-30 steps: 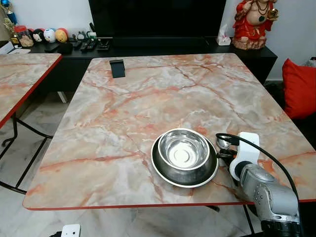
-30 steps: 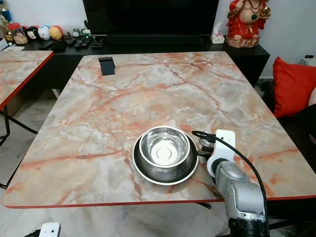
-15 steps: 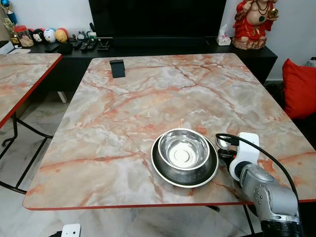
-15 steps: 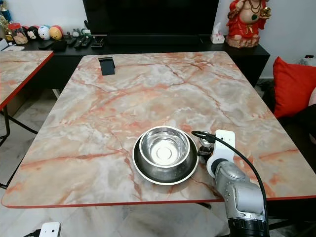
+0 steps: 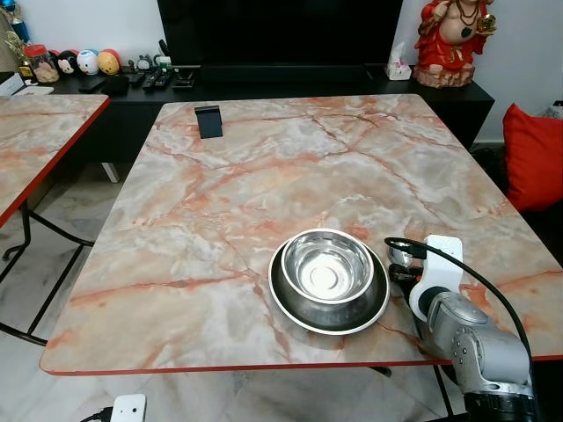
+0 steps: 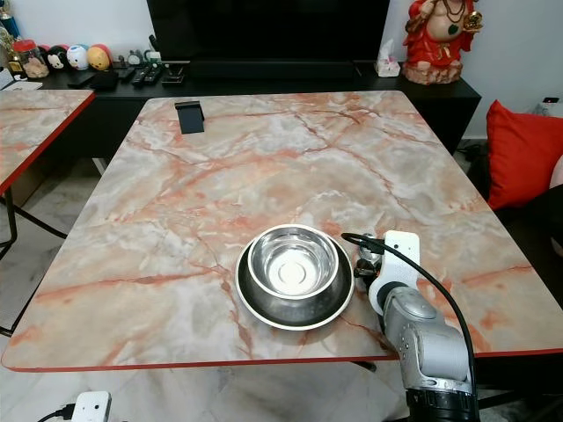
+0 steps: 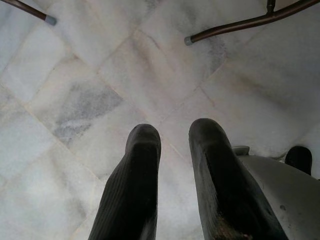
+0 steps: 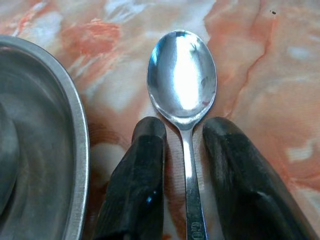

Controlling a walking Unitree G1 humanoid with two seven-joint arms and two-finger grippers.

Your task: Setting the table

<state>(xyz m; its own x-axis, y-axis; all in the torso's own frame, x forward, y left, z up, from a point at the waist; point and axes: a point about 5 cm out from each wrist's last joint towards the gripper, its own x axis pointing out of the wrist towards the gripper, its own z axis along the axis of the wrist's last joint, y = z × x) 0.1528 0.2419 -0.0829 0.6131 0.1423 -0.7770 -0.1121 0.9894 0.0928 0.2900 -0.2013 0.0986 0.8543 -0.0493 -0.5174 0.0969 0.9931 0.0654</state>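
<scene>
The table [image 5: 264, 176] has a marble-look top in pink, orange and grey, edged in red. Near its front edge sits a steel plate [image 5: 290, 312] with a steel bowl [image 5: 327, 265] in it. Just right of the plate a spoon [image 8: 183, 80] lies flat on the marble, bowl up, handle running back between two black fingers. At the far left corner a small black stand [image 5: 208, 121] sits on the top. A second table [image 5: 40, 141] of the same marble stands to the left.
</scene>
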